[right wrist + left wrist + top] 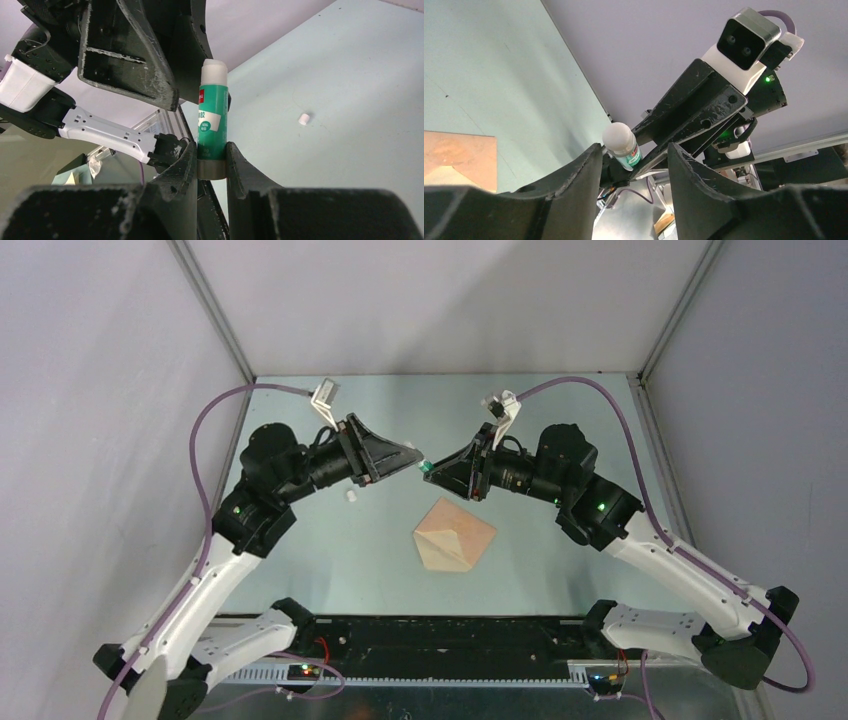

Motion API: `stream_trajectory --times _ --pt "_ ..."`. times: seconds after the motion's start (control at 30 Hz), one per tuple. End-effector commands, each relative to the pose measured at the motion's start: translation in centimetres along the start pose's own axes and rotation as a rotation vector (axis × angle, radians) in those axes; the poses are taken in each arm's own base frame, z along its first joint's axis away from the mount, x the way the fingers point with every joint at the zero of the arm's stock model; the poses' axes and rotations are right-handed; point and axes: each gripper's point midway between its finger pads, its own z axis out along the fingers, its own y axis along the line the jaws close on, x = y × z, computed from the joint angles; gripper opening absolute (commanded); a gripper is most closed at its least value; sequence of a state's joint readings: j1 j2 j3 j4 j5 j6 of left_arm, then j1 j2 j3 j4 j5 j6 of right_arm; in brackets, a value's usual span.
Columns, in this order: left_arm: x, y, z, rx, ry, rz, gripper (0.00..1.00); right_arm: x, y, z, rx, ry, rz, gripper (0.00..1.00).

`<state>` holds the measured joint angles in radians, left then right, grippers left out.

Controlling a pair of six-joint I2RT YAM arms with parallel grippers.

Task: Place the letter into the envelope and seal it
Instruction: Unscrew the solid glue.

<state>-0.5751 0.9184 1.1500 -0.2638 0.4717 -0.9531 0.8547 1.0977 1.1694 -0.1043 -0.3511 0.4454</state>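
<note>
Right gripper [210, 150] clamped on glue stick [212, 115] base; left gripper [634, 146] part open, empty, beside its white top. Envelope [455, 533] flat below glue stick. Hold steady, centre left jaws squarely round top before closing.

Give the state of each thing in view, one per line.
glue stick: uncapped, white tip bare.
right gripper: shut on the glue stick.
left gripper: open, holding nothing.
cap: off, lying on the table.
envelope: flat on the table, pale inside showing, unsealed.
</note>
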Motion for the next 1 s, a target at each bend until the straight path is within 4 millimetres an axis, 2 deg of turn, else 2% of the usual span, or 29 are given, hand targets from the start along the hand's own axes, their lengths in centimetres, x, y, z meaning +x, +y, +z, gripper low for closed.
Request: stream_trajectory --times 0.0,0.1,0.2,0.3,0.6,0.8,0.87,0.93,0.97 --pt "-0.97 -0.52 -0.09 0.024 -0.055 0.001 0.53 -2.43 1.04 -0.42 -0.016 -0.063 -0.009 0.00" --pt "-1.01 -0.45 -0.07 0.021 -0.058 0.000 0.47 -2.32 1.08 -0.36 -0.020 -0.059 -0.009 0.00" --pt "-1.05 -0.42 -0.02 0.019 -0.059 0.000 0.52 -2.27 1.17 -0.30 -0.028 -0.056 -0.008 0.00" --pt "-1.18 -0.10 0.05 0.008 -0.069 -0.003 0.51 -2.24 1.23 -0.24 -0.033 -0.054 -0.007 0.00" --pt "-1.40 0.18 0.22 0.003 -0.088 -0.017 0.37 -2.08 1.46 -0.20 -0.048 -0.047 -0.012 0.00" --pt "-1.24 0.34 0.45 0.006 -0.080 -0.029 0.38 -1.96 1.55 -0.09 -0.053 -0.043 -0.010 0.00" --pt "-1.27 0.34 0.41 0.007 -0.085 -0.029 0.32 -1.93 1.51 -0.09 -0.050 -0.041 -0.008 0.00" --pt "-1.26 0.40 0.36 0.004 -0.086 -0.031 0.20 -1.91 1.36 -0.09 -0.043 -0.042 -0.007 0.00" --pt "-1.27 0.41 0.34 0.002 -0.087 -0.031 0.10 -1.91 1.31 -0.09 -0.039 -0.043 -0.006 0.00"
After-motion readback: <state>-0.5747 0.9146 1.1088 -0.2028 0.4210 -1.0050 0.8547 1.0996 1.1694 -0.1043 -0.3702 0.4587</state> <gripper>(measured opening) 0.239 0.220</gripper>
